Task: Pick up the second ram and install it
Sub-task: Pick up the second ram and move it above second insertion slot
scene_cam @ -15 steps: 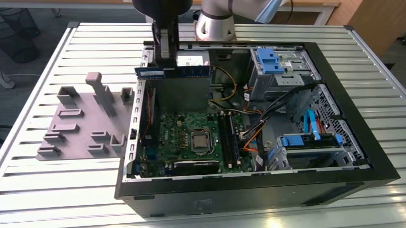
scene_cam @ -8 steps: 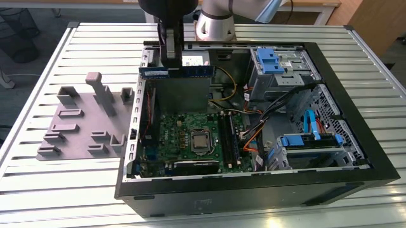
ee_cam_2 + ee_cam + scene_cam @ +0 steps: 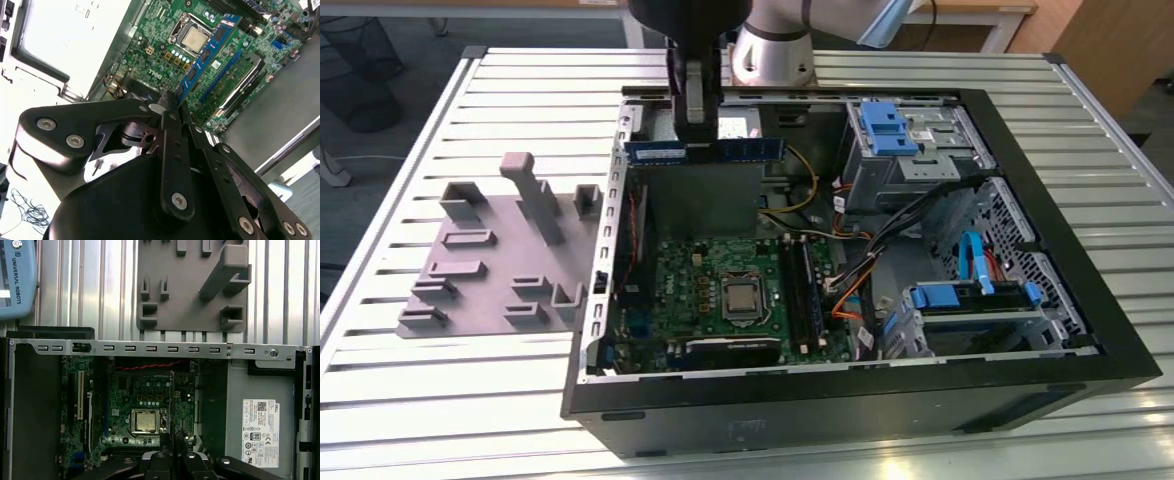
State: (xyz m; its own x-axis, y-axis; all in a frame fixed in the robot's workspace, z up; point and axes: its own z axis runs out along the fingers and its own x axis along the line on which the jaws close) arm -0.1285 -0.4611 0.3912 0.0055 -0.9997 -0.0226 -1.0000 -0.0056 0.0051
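Ribs of pale metal run across the table (image 3: 440, 400) in the exterior view. On it lies an open black computer case (image 3: 854, 385), with a matt grey plastic holder block (image 3: 494, 250) beside it toward the table's edge at the exterior view's left. The gripper (image 3: 698, 138) hangs over the end of the case that holds the grey power supply (image 3: 700, 200). It is clamped on the second ram (image 3: 747, 149), a thin flat blue strip held clear above the green motherboard (image 3: 720, 300). The strip's long axis is level and runs across the case from side to side.

In the second wrist view the black fingers (image 3: 171, 130) are pressed together on the second ram (image 3: 205, 55), whose dark chips and small pale label face the camera. The strip stretches out from the gripper (image 3: 170, 102), with the motherboard (image 3: 150, 40) and its square metal processor (image 3: 194, 39) behind it.

In the first wrist view the second ram (image 3: 172, 400) shows edge-on as a thin dark line reaching out from the gripper (image 3: 172, 452) over the motherboard (image 3: 125, 390).
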